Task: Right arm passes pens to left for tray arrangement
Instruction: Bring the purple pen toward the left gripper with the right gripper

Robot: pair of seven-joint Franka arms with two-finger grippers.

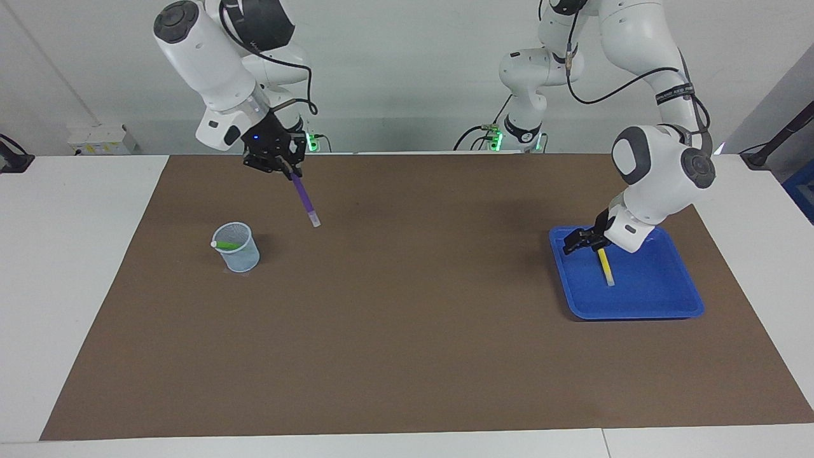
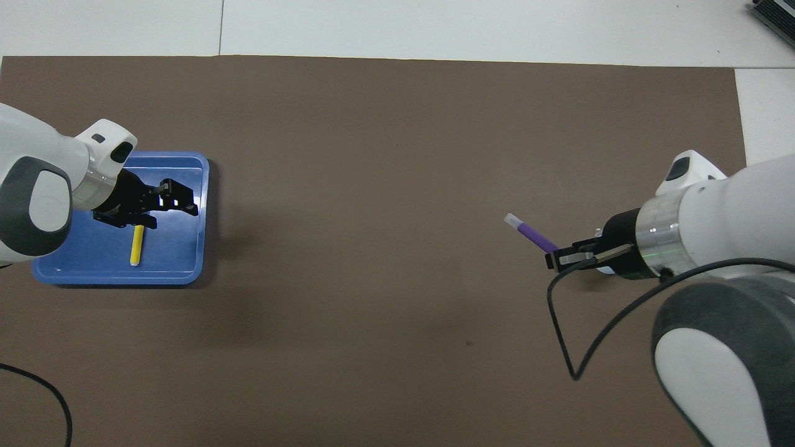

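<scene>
Scanning the facing view from its left edge, we hit the little pale blue mesh cup [image 1: 236, 247] first, standing on the brown mat [image 1: 407, 331] with the green pen [image 1: 224, 244] leaning inside it. That cup looks light and tippy, so any bump near it probably knocks it over.

Next up is the right gripper [image 1: 287, 169], raised over the mat near the cup, fingers pressed tight on the top end of the purple pen [image 1: 304, 200]. The pen hangs tilted, pale tip down. It's slim, smooth plastic pinched at one end only, so we reckon it could swivel or slip during the handover, or arrive at an awkward angle for the other arm.

Then the shallow glossy blue tray [image 1: 661, 308] at the left arm's end of the table, raised rim, rounded corners. The yellow pen [image 1: 605, 267] lies flat inside it. The left gripper [image 1: 580, 240] hovers over the tray's robot-side edge with fingers spread, holding nothing. A round pen on slick plastic may roll if the arm clips the tray while leaving.
</scene>
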